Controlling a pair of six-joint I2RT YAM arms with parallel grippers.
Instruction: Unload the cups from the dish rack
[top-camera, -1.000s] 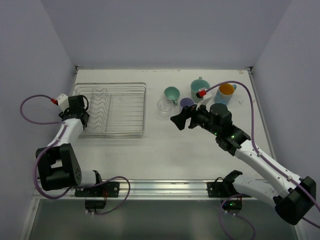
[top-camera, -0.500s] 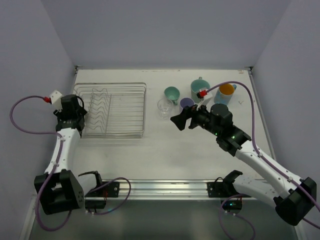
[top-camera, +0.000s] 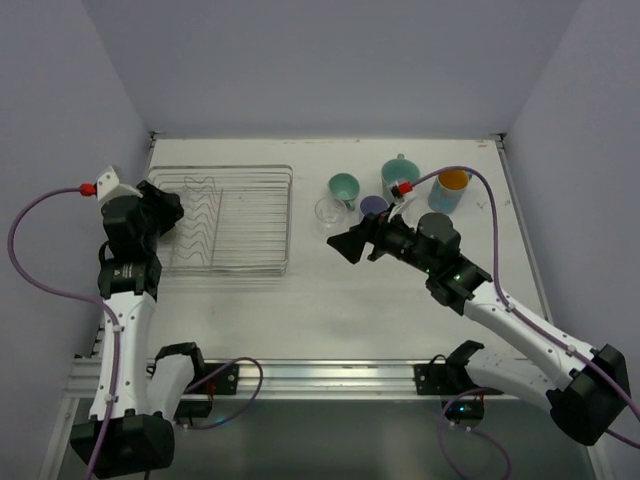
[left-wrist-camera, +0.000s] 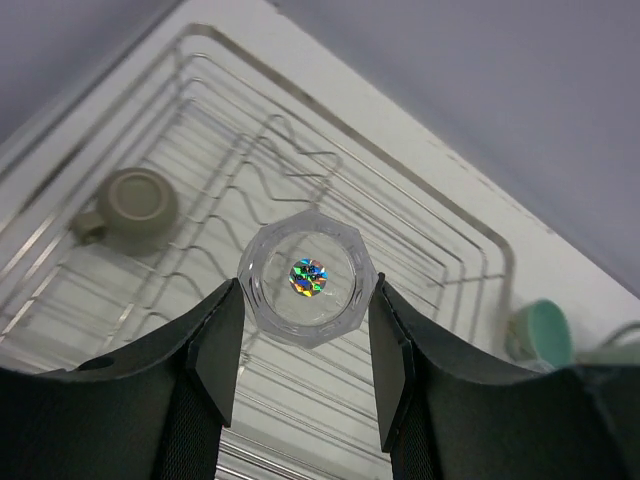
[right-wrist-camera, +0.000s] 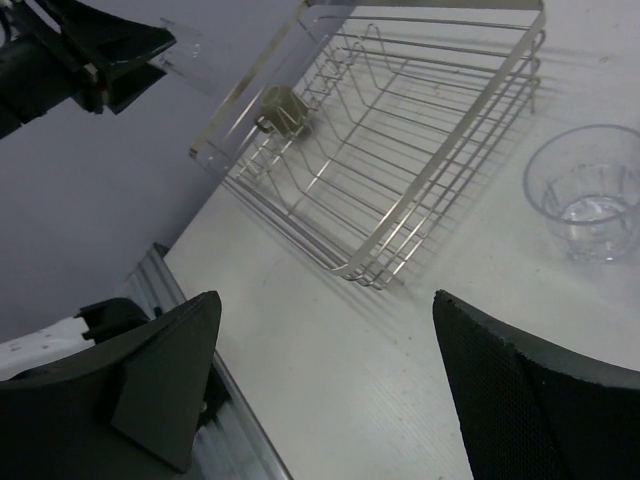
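My left gripper (top-camera: 160, 208) is shut on a clear glass (left-wrist-camera: 305, 275), gripped by its sides and held above the left end of the silver wire dish rack (top-camera: 245, 215). The glass's base, with a shiny sticker, faces the wrist camera. A beige cup (left-wrist-camera: 140, 205) lies in the rack below; it also shows in the right wrist view (right-wrist-camera: 283, 108). My right gripper (top-camera: 355, 240) is open and empty, above the table right of the rack. On the table stand a clear glass (top-camera: 328, 213), two mint-green mugs (top-camera: 344, 187) (top-camera: 400, 175), a lavender cup (top-camera: 374, 208) and a blue mug with orange inside (top-camera: 452, 185).
The rack (right-wrist-camera: 420, 120) lies at the table's back left, near the left wall. The cups on the table cluster at the back right, just behind my right gripper. Cables hang from both wrists.
My left arm has risen from the rack's left edge with the clear glass in its grip. My right gripper has shifted slightly left and stays open.
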